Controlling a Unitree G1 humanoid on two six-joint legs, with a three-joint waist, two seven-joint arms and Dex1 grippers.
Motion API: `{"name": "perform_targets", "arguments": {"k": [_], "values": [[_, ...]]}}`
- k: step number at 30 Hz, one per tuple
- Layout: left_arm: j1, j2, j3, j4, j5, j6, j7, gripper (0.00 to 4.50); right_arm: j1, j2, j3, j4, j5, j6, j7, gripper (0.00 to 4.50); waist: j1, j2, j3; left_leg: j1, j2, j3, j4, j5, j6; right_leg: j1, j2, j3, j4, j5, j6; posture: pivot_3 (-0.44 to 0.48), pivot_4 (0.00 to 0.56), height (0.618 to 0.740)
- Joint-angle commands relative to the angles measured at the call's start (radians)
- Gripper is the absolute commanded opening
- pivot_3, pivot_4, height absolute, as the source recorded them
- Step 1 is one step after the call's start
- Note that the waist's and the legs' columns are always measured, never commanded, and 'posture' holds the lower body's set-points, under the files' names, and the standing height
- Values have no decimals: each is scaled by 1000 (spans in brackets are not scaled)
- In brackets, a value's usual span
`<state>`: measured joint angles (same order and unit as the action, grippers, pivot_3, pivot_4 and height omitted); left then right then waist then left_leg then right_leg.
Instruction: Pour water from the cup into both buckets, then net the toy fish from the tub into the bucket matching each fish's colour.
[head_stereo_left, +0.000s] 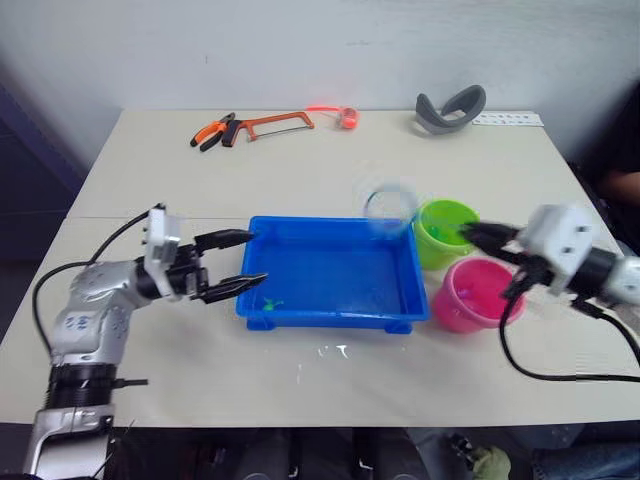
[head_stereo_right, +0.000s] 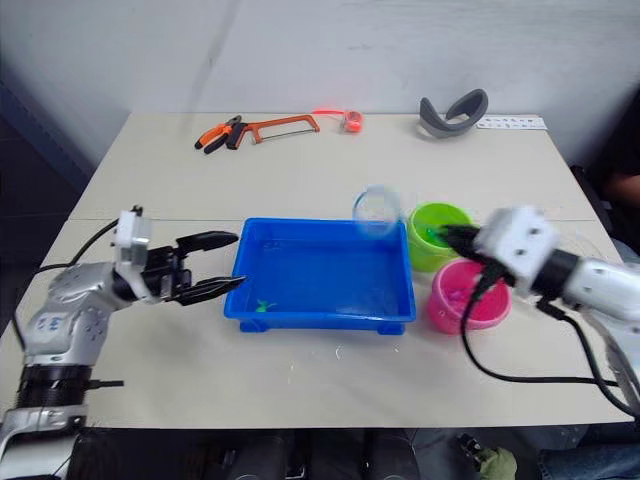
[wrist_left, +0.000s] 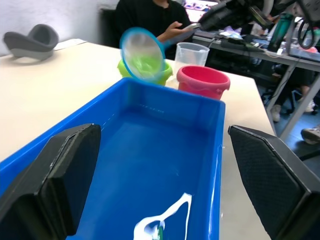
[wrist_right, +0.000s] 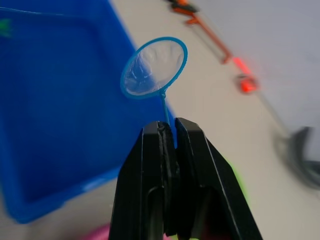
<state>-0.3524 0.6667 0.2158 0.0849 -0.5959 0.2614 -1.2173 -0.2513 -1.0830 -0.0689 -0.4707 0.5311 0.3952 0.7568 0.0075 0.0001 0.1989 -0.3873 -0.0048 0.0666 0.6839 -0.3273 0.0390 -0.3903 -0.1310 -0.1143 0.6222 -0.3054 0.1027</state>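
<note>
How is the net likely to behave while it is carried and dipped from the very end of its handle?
Probably light: the right end effector lifts the net by its thin handle alone. That slim handle may flex or wobble with the hoop so far out. Pinched at the tip, it could twist between the fingers.

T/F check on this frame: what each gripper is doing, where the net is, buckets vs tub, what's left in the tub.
1. The right gripper is shut on the net. True.
2. The left gripper holds the cup. False: its jaws are open and empty at the end of the tub.
3. The net hoop is raised above the tub's far corner. True.
4. The pink bucket sits farther from the robot than the green bucket. False: pink is nearer.
5. The tub holds no fish. False: a green fish lies near its front wall.
</note>
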Motion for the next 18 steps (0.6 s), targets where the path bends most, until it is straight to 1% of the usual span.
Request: {"name": "perform_targets", "arguments": {"k": [1, 6, 8, 13, 16, 18], "values": [[40, 61, 52, -27, -21, 0, -43, 4435, -130, 38, 144, -17, -33, 117, 50, 0, -4, 0, 0, 0, 0, 0, 0, 0, 0, 0, 0, 0, 0, 0, 0, 0, 150, 740], [72, 149, 55, -24, -9, -5, -118, 4435, -301, 143, 394, 94, -227, 126, 130, 0, -7, -1, 0, -2, -1, 0, 0, -1, 0, -1, 0, -2, -1, 0, 0, 0, 150, 740], [59, 184, 44, -19, 2, 0, -146, 4435, -360, 197, 458, 141, -288, 127, 143, 0, -11, -1, 0, -2, -1, 1, 0, -1, 0, -2, 0, -2, -1, 0, 0, 0, 150, 740], [38, 288, -14, -15, 52, -1, -244, 4435, -452, 298, 552, 220, -376, 150, 177, 0, -11, -1, 0, -2, -1, 1, 0, -1, 0, -3, 1, -2, 1, 0, 0, 0, 150, 740], [25, 314, -40, -5, 78, -21, -269, 4435, -468, 340, 573, 237, -399, 163, 200, 0, -11, -1, 0, -2, -1, 2, 0, -1, 0, -3, 2, -5, 1, 0, 0, 0, 150, 740], [8, 314, -51, 0, 86, -23, -272, 4435, -477, 380, 582, 239, -396, 187, 213, 0, -10, -1, 0, -2, -1, 2, 0, -1, 0, -3, 2, -6, 1, 0, 0, 0, 150, 740]]}}
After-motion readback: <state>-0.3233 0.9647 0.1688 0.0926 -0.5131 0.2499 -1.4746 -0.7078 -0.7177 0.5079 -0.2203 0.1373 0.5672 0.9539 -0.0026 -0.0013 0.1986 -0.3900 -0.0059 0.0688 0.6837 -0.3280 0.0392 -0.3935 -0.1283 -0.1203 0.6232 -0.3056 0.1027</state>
